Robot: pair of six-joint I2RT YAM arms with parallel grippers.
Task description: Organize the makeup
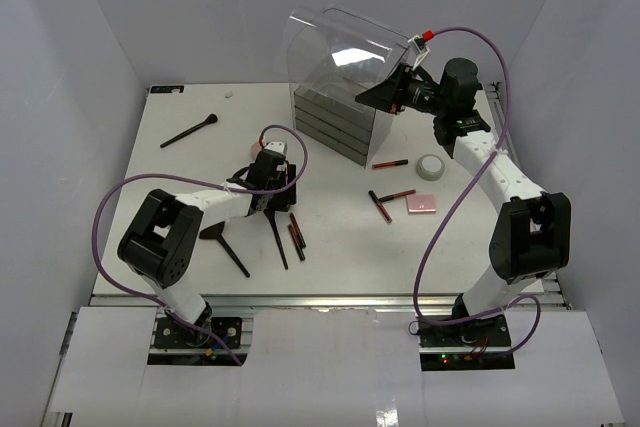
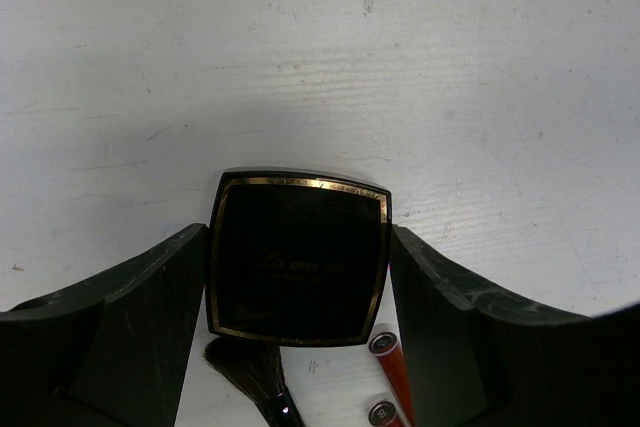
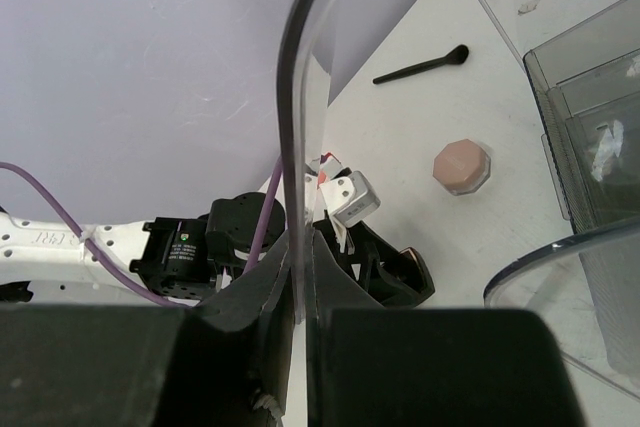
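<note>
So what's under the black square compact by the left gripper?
Brush bristles and two red stick ends show past the near edge of the black compact; what lies directly beneath it is covered.

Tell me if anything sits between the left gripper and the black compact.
Nothing visible separates them: the black compact is held between the fingers of the left gripper. A brush tip and two red sticks lie at its wrist-side edge.

Raised clear lid point(image 1: 340, 42) at right gripper point(image 1: 397, 90); left gripper point(image 1: 272, 192) low beside brushes point(image 1: 277, 241).
</note>
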